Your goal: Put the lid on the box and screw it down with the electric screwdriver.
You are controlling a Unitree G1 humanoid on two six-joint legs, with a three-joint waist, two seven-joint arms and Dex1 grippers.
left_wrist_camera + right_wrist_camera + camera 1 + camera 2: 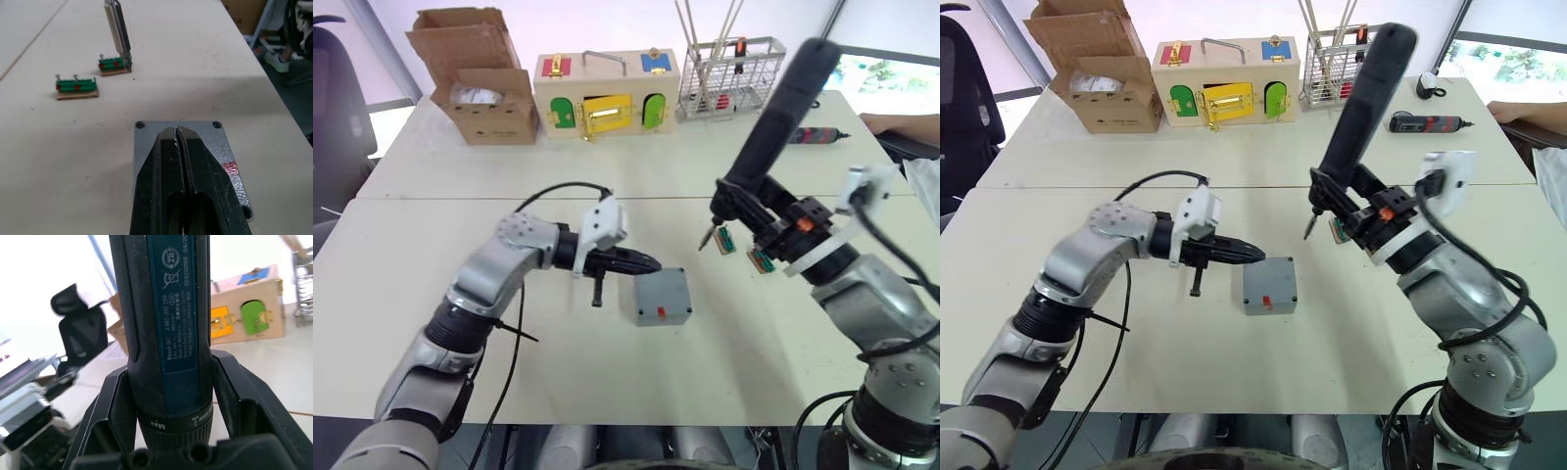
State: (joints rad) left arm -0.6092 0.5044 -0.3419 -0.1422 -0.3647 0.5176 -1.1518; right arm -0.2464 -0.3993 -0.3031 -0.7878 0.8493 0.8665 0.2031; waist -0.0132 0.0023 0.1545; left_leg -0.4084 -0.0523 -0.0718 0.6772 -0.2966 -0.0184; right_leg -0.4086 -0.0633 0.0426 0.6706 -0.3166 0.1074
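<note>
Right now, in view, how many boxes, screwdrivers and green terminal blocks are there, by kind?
Boxes: 3 (grey box, wooden box, cardboard box)
Screwdrivers: 2 (electric screwdriver, small screwdriver)
Green blocks: 2 ()
Total: 7

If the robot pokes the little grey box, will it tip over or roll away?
Probably neither. The box is squat with a flat bottom, so it likely slides on the smooth table. Its square sides shouldn't roll. It looks like light plastic, so the shut left end effector could easily nudge it.
</note>
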